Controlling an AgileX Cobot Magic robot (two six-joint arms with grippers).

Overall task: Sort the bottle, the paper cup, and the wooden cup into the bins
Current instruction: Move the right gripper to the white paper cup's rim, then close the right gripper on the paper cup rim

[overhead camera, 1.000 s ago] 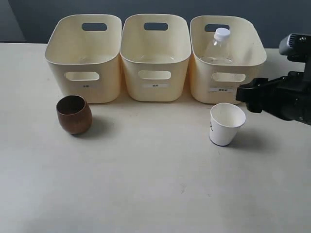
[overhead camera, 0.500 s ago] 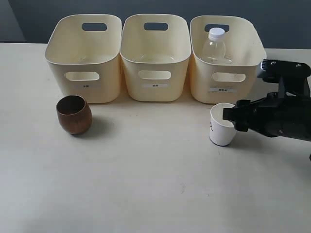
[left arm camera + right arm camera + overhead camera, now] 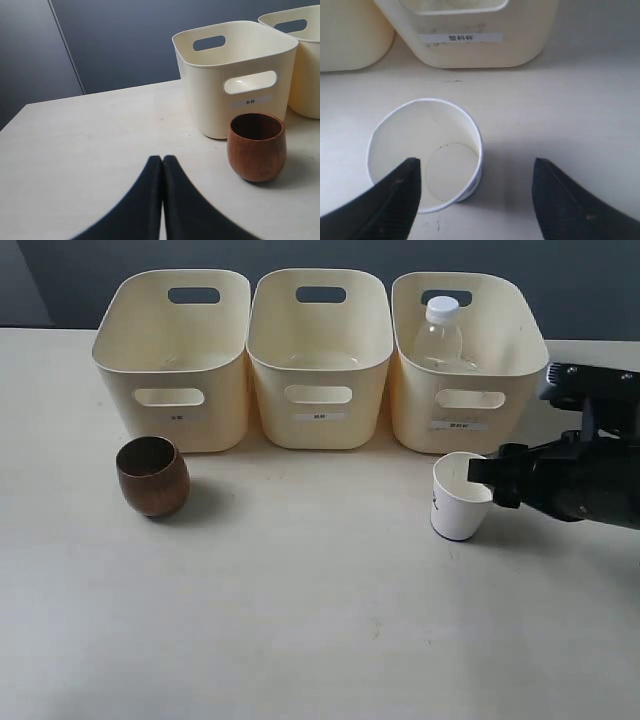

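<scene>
On the right side of the table (image 3: pixel 320 620), beside the paper cup (image 3: pixel 458 508): right claw (image 3: pixel 475 192) spread wide, one finger (image 3: pixel 395 200) over the cup's rim, the other out past its side. Pulled back a little from half a second ago. Cup in the same spot, upright, just in front of the right bin (image 3: pixel 465 370). Bottle (image 3: pixel 438 332) upright inside that bin, tipped a bit less than before. Near the left bin (image 3: pixel 175 365), wooden cup (image 3: pixel 152 476) unmoved on the table. Middle bin (image 3: pixel 320 360) between the two. Left claw (image 3: pixel 162 200) pressed together, holding nothing. Pale cream tabletop, dark blue-grey wall (image 3: pixel 590 280) behind.
</scene>
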